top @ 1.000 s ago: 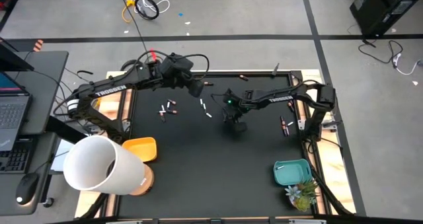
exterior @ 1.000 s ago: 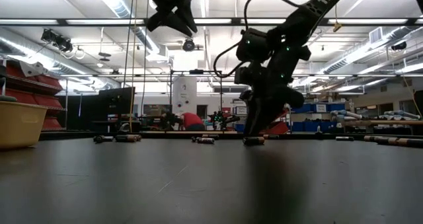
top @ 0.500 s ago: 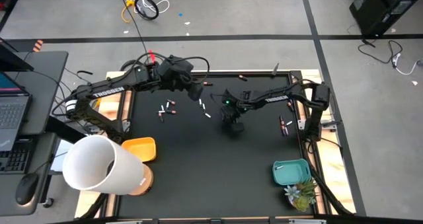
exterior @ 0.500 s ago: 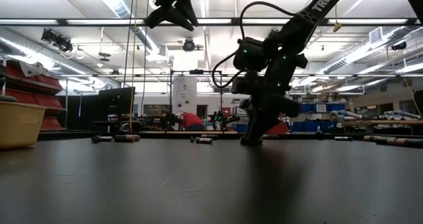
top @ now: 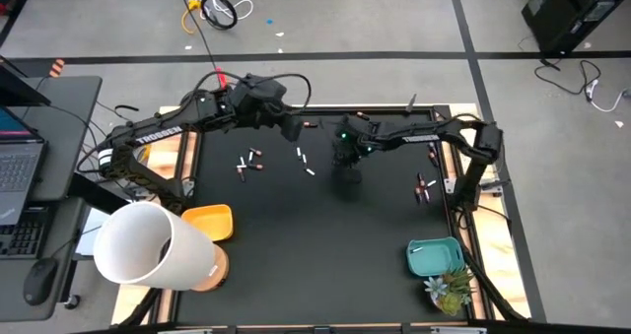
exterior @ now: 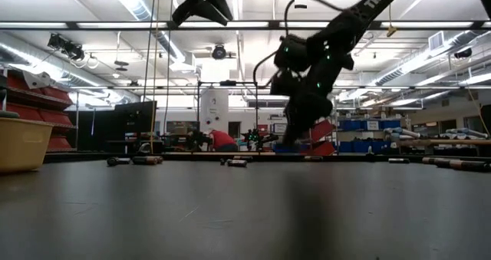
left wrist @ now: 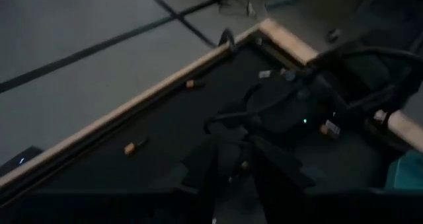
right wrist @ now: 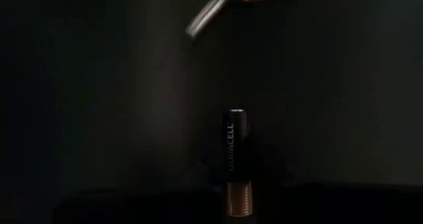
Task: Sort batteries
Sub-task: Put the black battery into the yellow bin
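Batteries lie loose on the black mat: a small group (top: 248,162) at the left, three white ones (top: 306,162) at the middle and some dark ones (top: 424,186) near the right edge. My right gripper (top: 347,167) hangs just above the mat's middle (exterior: 301,137), shut on a dark battery with a copper end (right wrist: 236,161). My left gripper (top: 294,130) is high over the far part of the mat (exterior: 202,11). Its fingers (left wrist: 277,171) stand a little apart and I see nothing between them. My right gripper pinches the battery at its copper end (right wrist: 236,197) between the two fingers. The black end juts out past the fingertips, so the battery lies along the fingers. The gripper slants down from above. The battery is lifted clear of the mat.
A yellow bin (top: 209,222) sits at the mat's near left, beside a big white cylinder (top: 153,247). A teal bin (top: 436,256) and a small plant (top: 449,290) are at the near right. A wooden rim (left wrist: 165,85) borders the mat; more batteries (left wrist: 135,146) lie along its far edge.
My right gripper has shut on the battery that lay under it, lifted it off the mat and gone toward the far edge, rolling as it went. My left gripper has risen a little.
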Action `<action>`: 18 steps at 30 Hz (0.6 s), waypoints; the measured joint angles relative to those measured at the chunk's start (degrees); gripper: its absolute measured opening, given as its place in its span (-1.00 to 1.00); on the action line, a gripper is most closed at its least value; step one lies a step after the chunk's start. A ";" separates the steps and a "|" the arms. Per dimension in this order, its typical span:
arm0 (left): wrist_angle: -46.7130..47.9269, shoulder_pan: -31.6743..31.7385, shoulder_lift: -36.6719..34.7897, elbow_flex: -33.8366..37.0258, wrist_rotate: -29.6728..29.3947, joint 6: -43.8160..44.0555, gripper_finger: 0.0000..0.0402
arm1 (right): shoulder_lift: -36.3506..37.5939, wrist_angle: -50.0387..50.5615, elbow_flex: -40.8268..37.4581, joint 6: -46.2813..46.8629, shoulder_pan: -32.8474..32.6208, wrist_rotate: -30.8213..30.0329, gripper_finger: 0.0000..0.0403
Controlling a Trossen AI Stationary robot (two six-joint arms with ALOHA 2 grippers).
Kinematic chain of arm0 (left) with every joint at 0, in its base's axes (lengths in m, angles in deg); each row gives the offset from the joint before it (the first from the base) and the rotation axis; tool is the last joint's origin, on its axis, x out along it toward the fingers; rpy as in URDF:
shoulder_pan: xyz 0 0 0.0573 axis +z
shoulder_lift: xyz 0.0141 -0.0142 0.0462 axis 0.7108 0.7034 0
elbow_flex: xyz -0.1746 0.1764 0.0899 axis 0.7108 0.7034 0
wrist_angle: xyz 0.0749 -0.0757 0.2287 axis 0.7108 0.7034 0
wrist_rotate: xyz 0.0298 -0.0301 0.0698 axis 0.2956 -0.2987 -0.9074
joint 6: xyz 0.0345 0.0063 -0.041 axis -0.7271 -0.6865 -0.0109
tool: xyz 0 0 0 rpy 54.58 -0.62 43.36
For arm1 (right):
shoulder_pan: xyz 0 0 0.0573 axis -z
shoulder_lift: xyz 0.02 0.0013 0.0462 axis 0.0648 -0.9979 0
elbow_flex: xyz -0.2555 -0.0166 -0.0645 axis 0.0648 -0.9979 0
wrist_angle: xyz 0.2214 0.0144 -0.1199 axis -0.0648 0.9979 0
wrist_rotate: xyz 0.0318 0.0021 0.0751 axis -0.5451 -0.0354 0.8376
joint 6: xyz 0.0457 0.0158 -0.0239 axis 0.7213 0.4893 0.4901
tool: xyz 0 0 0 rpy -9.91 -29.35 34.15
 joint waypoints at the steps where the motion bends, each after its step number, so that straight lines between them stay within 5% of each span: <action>1: -1.04 0.23 0.00 -0.16 -0.17 0.00 -0.49 | 0.70 0.08 -0.01 0.53 0.50 0.50 -0.87; 14: -7.27 0.38 1.41 -0.17 -6.21 0.24 -0.49 | 15.53 -8.92 0.01 20.73 10.59 11.61 -0.87; 18: -11.90 0.34 4.13 -0.17 -2.47 1.78 -0.47 | 19.53 -17.16 0.02 28.70 12.42 15.76 -0.87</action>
